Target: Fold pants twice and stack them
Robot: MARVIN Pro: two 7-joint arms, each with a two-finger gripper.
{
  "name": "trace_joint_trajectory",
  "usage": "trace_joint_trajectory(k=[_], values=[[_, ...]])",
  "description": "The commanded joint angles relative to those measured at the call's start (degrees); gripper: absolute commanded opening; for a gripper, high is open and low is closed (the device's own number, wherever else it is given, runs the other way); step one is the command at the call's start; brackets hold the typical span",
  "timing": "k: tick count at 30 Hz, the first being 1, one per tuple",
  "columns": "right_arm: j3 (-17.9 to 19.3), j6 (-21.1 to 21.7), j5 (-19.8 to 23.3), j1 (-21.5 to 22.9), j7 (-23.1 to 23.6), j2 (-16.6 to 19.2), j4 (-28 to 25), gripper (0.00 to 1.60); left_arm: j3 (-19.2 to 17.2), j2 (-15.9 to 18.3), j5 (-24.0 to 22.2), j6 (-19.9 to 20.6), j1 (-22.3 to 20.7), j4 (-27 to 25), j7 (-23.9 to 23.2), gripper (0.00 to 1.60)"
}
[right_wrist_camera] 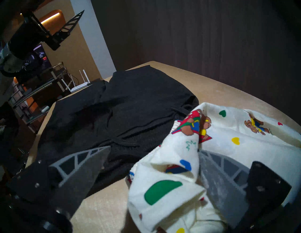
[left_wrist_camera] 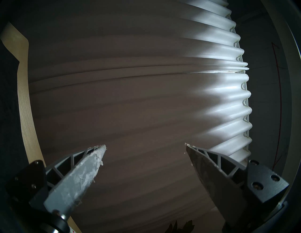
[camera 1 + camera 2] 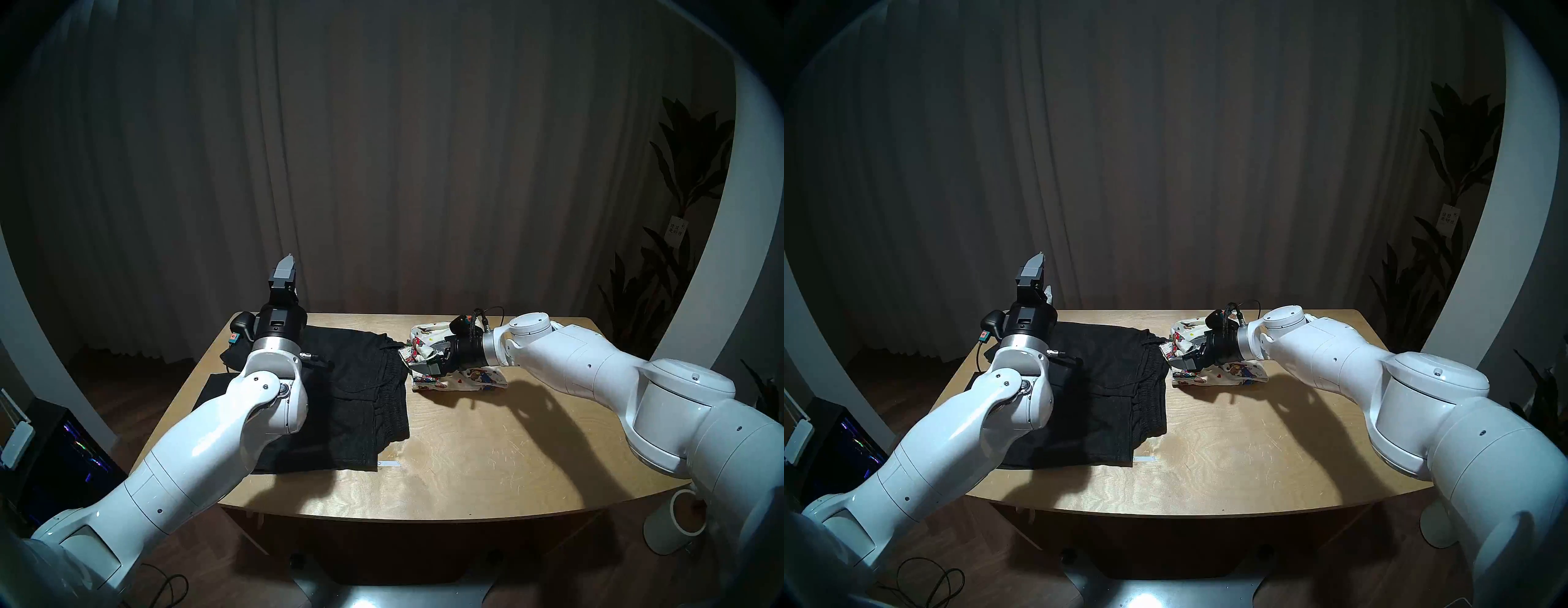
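Right fingers parted at the cream pants, left arm parked clear, nothing gripped.

Right gripper [image 1: 153, 164] has its fingers [image 1: 84, 172] spread, a loose cream fold lying between them and over the right-hand one. No pinch on it. Left gripper [image 2: 145, 146] is wide open and empty, raised toward the curtain [image 2: 130, 81]. Cream bear-print pants [image 3: 462, 375] sit bunched at the far middle-right of the counter [image 3: 488, 458], just beside the black knit pants [image 3: 360, 395], which lie mostly flat on the left half. I'd expect both to be light, floppy and non-fragile. The knit likely drapes heavier; the cotton slips and unfolds easily. Best holds are probably the waistband or hem corners, pinching all layers. Hard to tell how many folds the cream pair has. Its far side is hidden by the right wrist, and the left arm covers the black pair's left edge.
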Motion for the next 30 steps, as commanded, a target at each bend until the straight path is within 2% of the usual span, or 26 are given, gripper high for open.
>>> trace_joint_trajectory(k=[1,2,3,4,5,7,13,14,17,22,26,27,28,29,30], values=[[-0.1,2.1,0.4,-0.6,0.5,4.7,-6.3,1.60,-0.7,0.1,0.2,-0.1,-0.2,-1.6,-1.4,1.60],[-0.3,2.6,0.3,-1.0,0.2,5.9,-8.6,1.60,-0.7,0.2,0.2,-0.2,0.0,-1.7,-1.5,1.60],[-0.3,2.4,0.3,-0.9,1.1,5.3,-7.4,1.60,-0.7,0.2,0.1,-0.3,0.1,-1.8,-1.5,1.60],[-0.3,3.3,0.3,-1.3,-0.5,7.1,-10.9,1.60,-0.8,0.2,0.1,-0.4,0.3,-1.9,-1.6,1.60],[-0.3,3.0,0.3,-1.3,0.2,6.5,-9.8,1.60,-0.8,0.3,0.0,-0.5,0.4,-2.0,-1.7,1.60],[-0.5,3.4,0.1,-1.4,-0.2,7.1,-10.9,1.60,-0.9,0.3,0.0,-0.5,0.6,-2.1,-1.8,1.60],[-0.2,2.2,-0.3,-3.2,-3.8,9.9,-16.3,1.60,-1.1,0.4,-0.3,-0.9,1.2,-2.4,-2.4,1.60],[-0.1,3.4,0.0,-3.5,-4.9,10.7,-18.0,1.60,-1.1,0.4,-0.3,-1.0,1.3,-2.4,-2.5,1.60],[-0.2,2.9,-0.2,-3.7,-5.2,11.1,-18.6,1.60,-1.1,0.4,-0.4,-1.1,1.4,-2.4,-2.7,1.60],[0.3,1.2,0.0,-4.5,-6.2,11.3,-19.2,1.60,-1.0,0.5,-0.4,-1.2,1.4,-2.5,-2.8,1.60],[2.9,-3.4,2.2,-6.6,-9.7,11.0,-19.8,1.60,-0.8,0.5,-0.3,-1.1,1.1,-2.4,-2.7,1.60],[2.9,-3.4,2.2,-6.6,-9.7,11.0,-19.8,1.60,-0.8,0.5,-0.3,-1.1,1.1,-2.4,-2.7,1.60],[3.8,-5.0,2.8,-7.4,-10.6,11.2,-20.1,1.60,-0.8,0.6,-0.2,-1.1,1.0,-2.4,-2.6,1.60],[6.7,-6.4,3.8,-9.5,-12.3,10.8,-19.9,1.60,-0.6,0.7,0.1,-1.1,0.8,-2.3,-2.5,1.60],[6.7,-6.4,3.8,-9.5,-12.3,10.8,-19.9,1.60,-0.6,0.7,0.1,-1.1,0.8,-2.3,-2.5,1.60]])
